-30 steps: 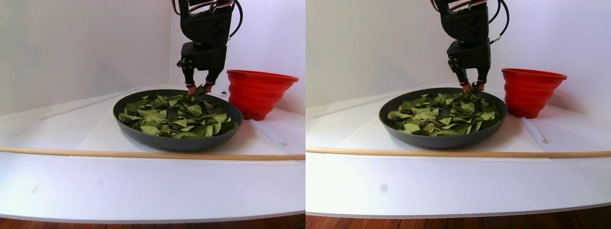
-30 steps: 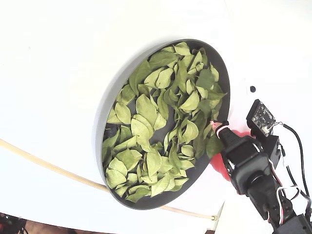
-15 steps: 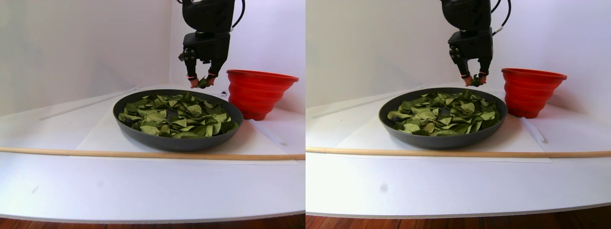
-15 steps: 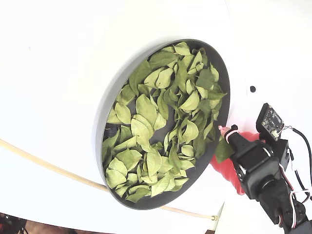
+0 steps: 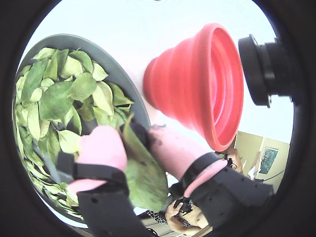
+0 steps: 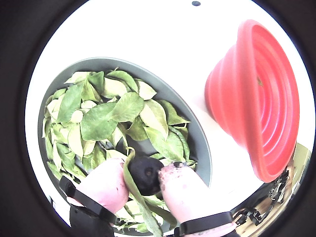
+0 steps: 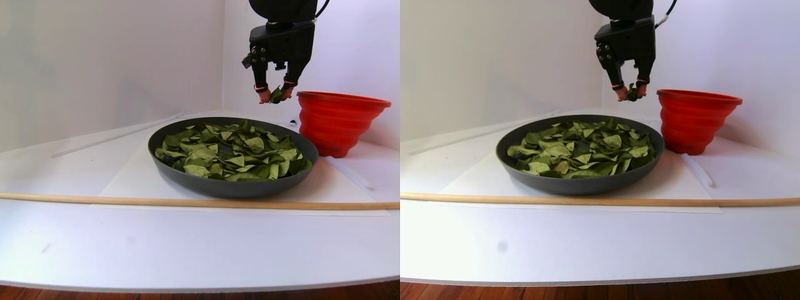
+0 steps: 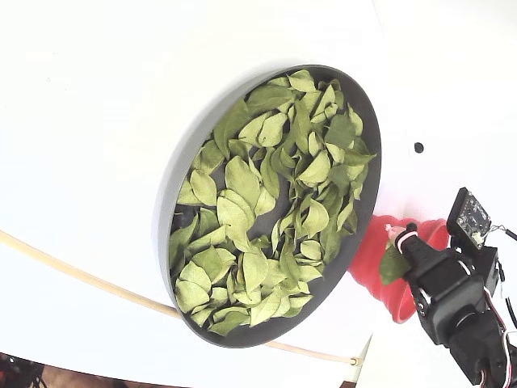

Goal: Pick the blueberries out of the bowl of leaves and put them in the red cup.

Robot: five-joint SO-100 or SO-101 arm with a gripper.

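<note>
Wide grey bowl (image 7: 231, 181) on the white table (image 7: 187, 244), filled with green leaves (image 8: 258, 202). Red cup (image 7: 340, 122) just beside the bowl, to its right in the stereo pair view. Gripper (image 6: 143, 180) raised above the gap between bowl and cup, pink fingertips (image 6: 180, 190) nearly closed, pinching one dark blueberry (image 6: 146, 173) and a leaf (image 5: 145, 173) caught alongside.

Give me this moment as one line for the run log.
hand: shut on blueberry plus one leaf | position: raised above bowl, beside red cup | blueberry not yet in cup
</note>
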